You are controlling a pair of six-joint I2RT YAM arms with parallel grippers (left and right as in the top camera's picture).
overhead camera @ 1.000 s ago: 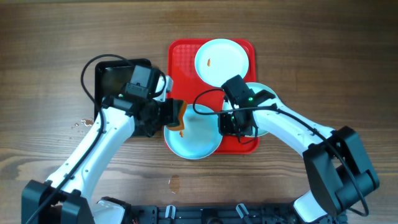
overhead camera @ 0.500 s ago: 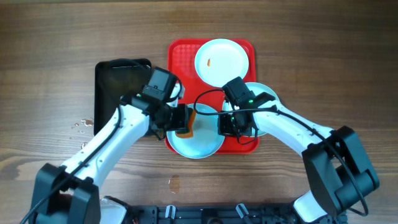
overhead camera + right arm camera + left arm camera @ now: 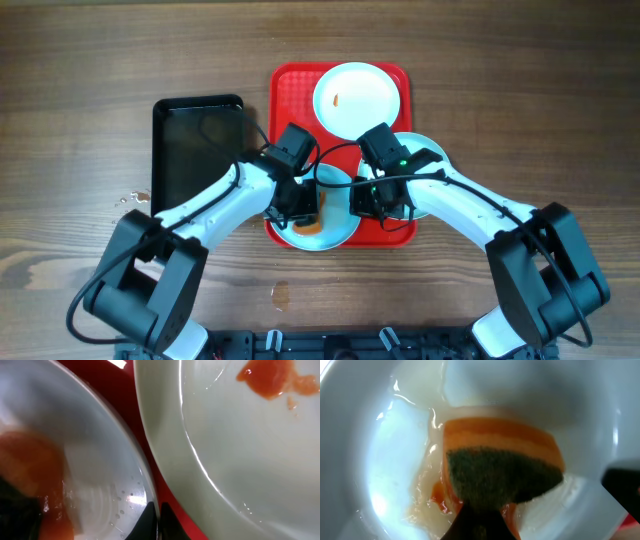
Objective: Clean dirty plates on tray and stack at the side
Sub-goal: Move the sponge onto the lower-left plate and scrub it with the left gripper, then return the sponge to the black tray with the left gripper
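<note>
the left gripper (image 3: 300, 208) has its jaws clamped on a sponge (image 3: 308, 224) and presses it flat onto the front plate (image 3: 335, 232). in the left wrist view only one dark tip of that gripper (image 3: 480, 520) shows at the bottom edge, over the lower edge of the sponge (image 3: 502, 472), so the gap itself is hidden. the sponge is orange with a dark green scouring face. a wet orange smear (image 3: 440, 497) lies just beside it on the front plate (image 3: 380, 460).

the right gripper (image 3: 372, 200) sits at the right edge of the same plate. in the right wrist view its jaws (image 3: 154, 512) are almost together, pinched on the rim of the front plate (image 3: 100, 460).

the front plate lies at the near edge of the tray (image 3: 290, 90), partly over that edge. the back plate (image 3: 365, 85) lies on the far right of the tray. the right plate (image 3: 425, 143) is half hidden under the right arm, overhanging the tray's right side.

the right wrist view is cropped close. a second plate (image 3: 225, 460) bears an orange blot (image 3: 270, 377), with a strip of tray (image 3: 115, 390) between it and the front plate. i cannot tell which of the other two plates it is. the sponge there is only an orange blur.

a black tray (image 3: 195, 150) lies on the counter (image 3: 100, 60), left of the tray.
</note>
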